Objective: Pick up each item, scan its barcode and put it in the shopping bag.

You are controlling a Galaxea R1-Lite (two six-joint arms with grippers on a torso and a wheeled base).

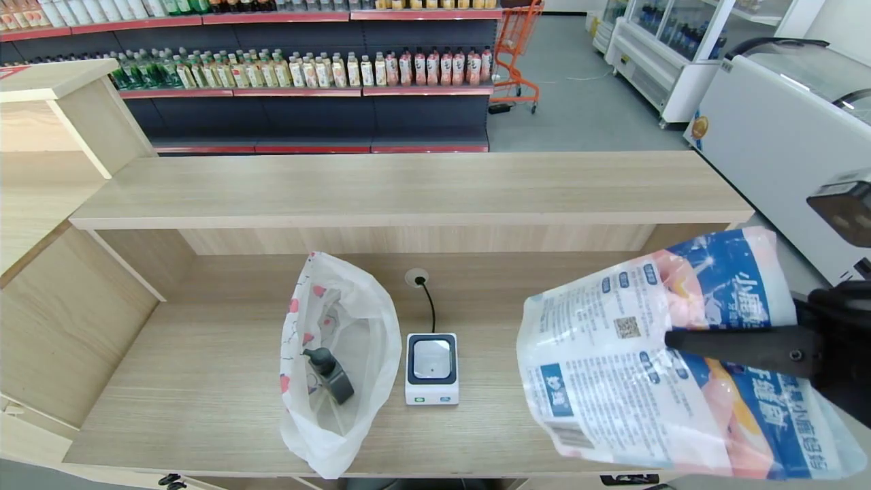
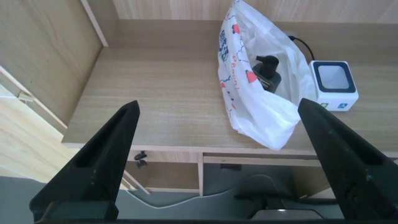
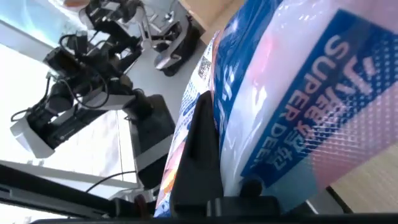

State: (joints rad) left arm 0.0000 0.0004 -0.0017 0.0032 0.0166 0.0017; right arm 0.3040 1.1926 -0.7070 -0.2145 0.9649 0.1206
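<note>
A large blue, white and pink plastic packet [image 1: 633, 367] hangs in the air over the right end of the counter, printed side toward me. My right gripper [image 1: 680, 340] is shut on it, one dark finger lying across its face; the right wrist view shows that finger [image 3: 200, 143] pressed against the packet [image 3: 298, 93]. The white barcode scanner [image 1: 432, 367] sits mid-counter, left of the packet. Beside it stands the open white shopping bag [image 1: 340, 354] with a dark pump bottle [image 1: 330, 374] inside. My left gripper [image 2: 219, 106] is open and holds nothing, near the counter's front edge, with the bag [image 2: 261, 93] beyond it.
A raised wooden ledge [image 1: 408, 184] runs along the back of the counter and a wooden side wall [image 1: 75, 320] closes its left end. The scanner's black cable [image 1: 430, 299] runs to a hole behind it. White freezers [image 1: 769, 129] stand at the right.
</note>
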